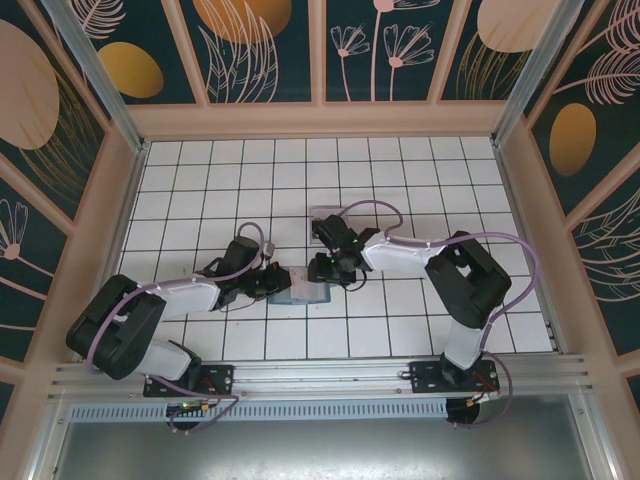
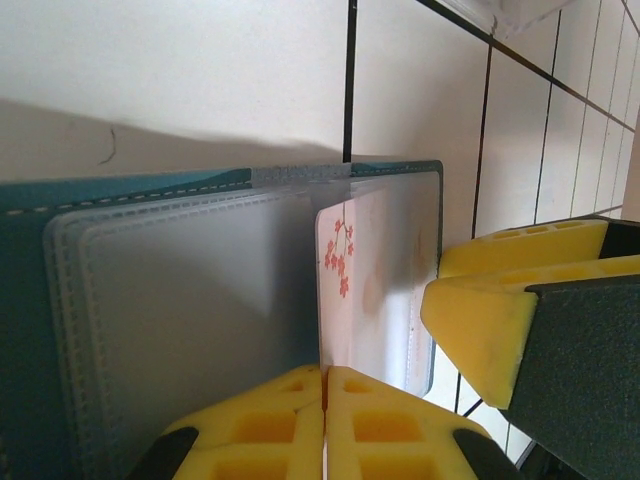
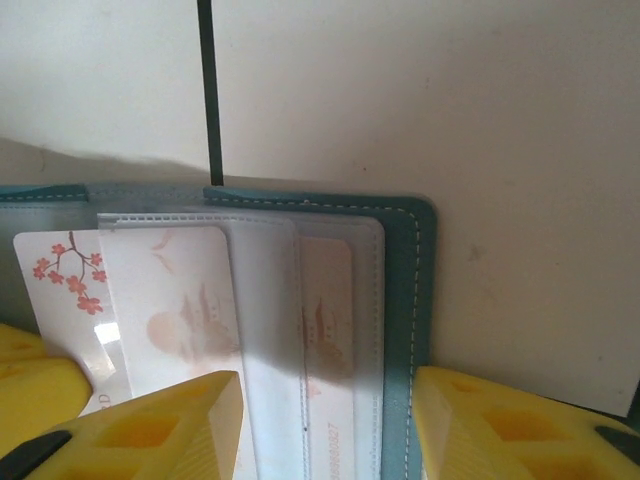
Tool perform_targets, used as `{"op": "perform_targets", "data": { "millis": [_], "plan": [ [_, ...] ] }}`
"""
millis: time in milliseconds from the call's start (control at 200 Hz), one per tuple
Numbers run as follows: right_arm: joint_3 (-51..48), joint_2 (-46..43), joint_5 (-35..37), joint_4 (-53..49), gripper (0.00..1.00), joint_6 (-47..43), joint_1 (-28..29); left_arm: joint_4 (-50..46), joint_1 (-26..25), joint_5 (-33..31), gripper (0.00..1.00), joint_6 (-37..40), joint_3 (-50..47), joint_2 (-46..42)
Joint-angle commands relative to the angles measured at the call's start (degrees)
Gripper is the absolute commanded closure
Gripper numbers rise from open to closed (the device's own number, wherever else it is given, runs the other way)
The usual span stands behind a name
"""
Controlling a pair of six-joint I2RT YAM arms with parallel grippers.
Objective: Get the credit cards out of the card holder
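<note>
Here I'm gripping the partly slid-out card with closed left jaws while the parted, empty right jaws are straddling the cards (image 3: pixel 170 290), low in frame.

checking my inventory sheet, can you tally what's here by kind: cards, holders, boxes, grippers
credit cards: 2 showing, one partly slid out, one in its slot
card holder: 1
clear box: 1
grippers: 2, left gripper and right gripper
total: 6
</note>
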Motion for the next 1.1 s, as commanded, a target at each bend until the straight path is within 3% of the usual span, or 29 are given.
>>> {"op": "perform_targets", "data": {
  "millis": [0, 495, 1091],
  "plan": [
    [1.44, 2.83, 4.09, -5.30, 0.50, -0.63, 0.62, 1.84, 0.40, 1.61, 0.91, -0.70, 0.63, 1.97],
    [2.90, 5.33, 8.10, -9.18, 0.65, -0.41, 1.06, 0.94, 0.37, 2.69, 0.91, 0.30, 1.31, 3.20],
    [4.05, 6.93, 11.28, -12.96, 0.69, -0.88, 1.12, -25.07, 0.38, -10.87, 0.92, 13.84, 10.85, -5.95]
  ]
}}
